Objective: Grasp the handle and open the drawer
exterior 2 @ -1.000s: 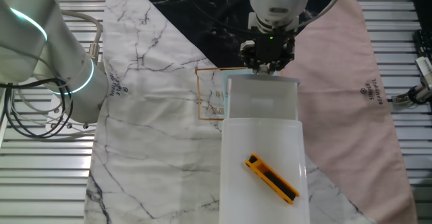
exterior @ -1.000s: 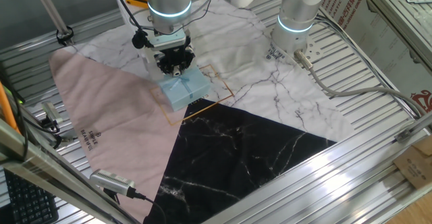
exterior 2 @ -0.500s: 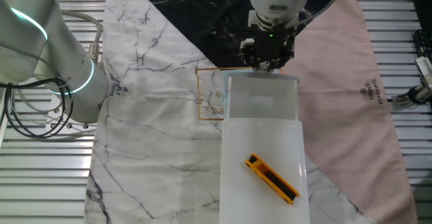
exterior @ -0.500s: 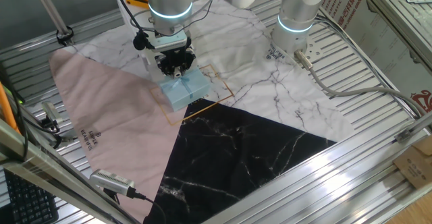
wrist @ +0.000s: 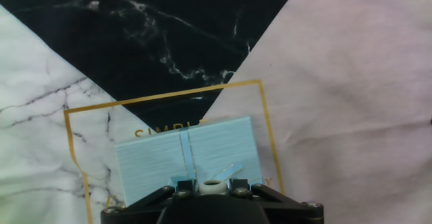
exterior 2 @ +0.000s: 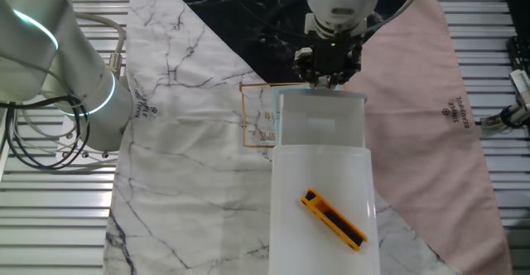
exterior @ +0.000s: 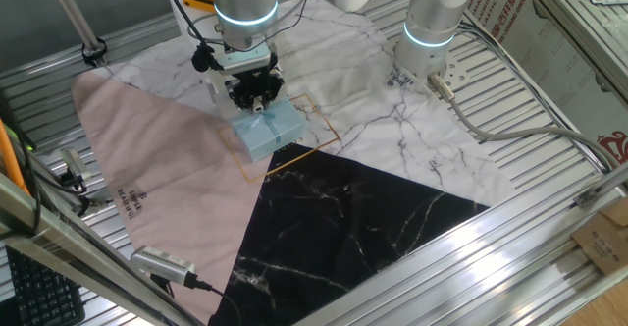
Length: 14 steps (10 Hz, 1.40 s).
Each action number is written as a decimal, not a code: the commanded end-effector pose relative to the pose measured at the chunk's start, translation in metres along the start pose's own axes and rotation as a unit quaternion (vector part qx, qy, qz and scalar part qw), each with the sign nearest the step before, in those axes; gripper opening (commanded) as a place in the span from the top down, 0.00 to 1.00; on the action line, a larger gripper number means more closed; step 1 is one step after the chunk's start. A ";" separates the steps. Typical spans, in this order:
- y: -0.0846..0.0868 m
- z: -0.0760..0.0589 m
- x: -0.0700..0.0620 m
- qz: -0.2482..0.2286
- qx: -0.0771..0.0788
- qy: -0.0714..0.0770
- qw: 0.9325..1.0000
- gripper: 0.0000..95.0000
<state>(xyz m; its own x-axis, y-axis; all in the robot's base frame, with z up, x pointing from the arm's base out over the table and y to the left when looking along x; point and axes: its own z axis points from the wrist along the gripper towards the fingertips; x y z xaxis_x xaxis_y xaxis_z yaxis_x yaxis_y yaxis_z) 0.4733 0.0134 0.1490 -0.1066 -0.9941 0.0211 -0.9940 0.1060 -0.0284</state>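
The drawer [wrist: 187,158] looks like smooth, milky white plastic. The mat [exterior: 373,218] beneath it is a smooth printed sheet in three finishes: black marble with white veins, white marble with grey veins, and a pink part that shows soft creases like cloth. A thin gold line is printed on it. The desk [exterior: 549,90] is ribbed bare metal with a dull sheen. The white box [exterior 2: 323,184] is milky translucent plastic. The end effector [exterior: 253,92] is dark and matt.
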 end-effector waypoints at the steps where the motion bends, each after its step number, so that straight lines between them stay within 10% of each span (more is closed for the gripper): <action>1: 0.000 0.000 0.000 0.002 0.001 0.001 1.000 1.00; 14: 0.000 0.000 0.000 0.004 0.010 0.003 1.000 1.00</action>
<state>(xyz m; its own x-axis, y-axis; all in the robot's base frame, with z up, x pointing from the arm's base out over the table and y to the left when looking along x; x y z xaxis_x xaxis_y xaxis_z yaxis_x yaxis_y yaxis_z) 0.4718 0.0127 0.1504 -0.1088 -0.9937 0.0262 -0.9932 0.1076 -0.0445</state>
